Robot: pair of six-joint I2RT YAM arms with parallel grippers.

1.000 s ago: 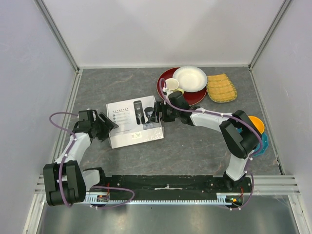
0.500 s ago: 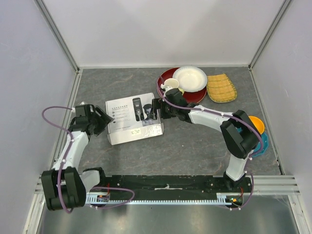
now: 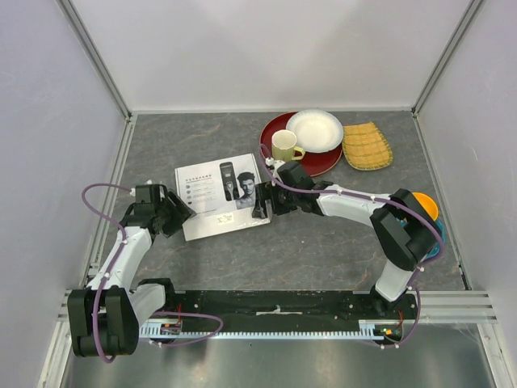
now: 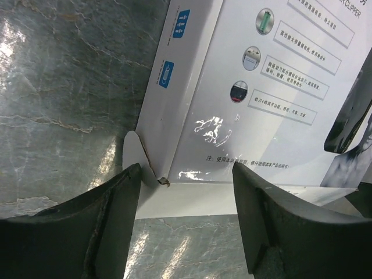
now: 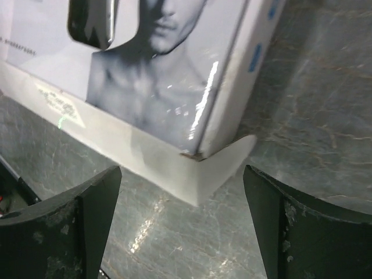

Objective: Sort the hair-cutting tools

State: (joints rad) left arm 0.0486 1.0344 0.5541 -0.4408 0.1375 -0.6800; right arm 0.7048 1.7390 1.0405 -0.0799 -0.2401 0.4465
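A grey worktop (image 3: 323, 250) carries a closed white box (image 3: 218, 200), lying flat between the two claws. The left claw (image 3: 181, 213) is spread, with the box's corner and a loose flap just ahead, between its fingers. The right claw (image 3: 262, 202) is spread wide at the opposite end, and that corner sits just ahead of its gap. Neither pinches anything.

The hair-cutting tools themselves cannot be seen in any view. Only a printed clipper and a man's face show on the lid between the claws.

Beyond the right claw sit a red plate (image 3: 327, 159) and a mug (image 3: 283, 145). Both wrist views cut the box off.
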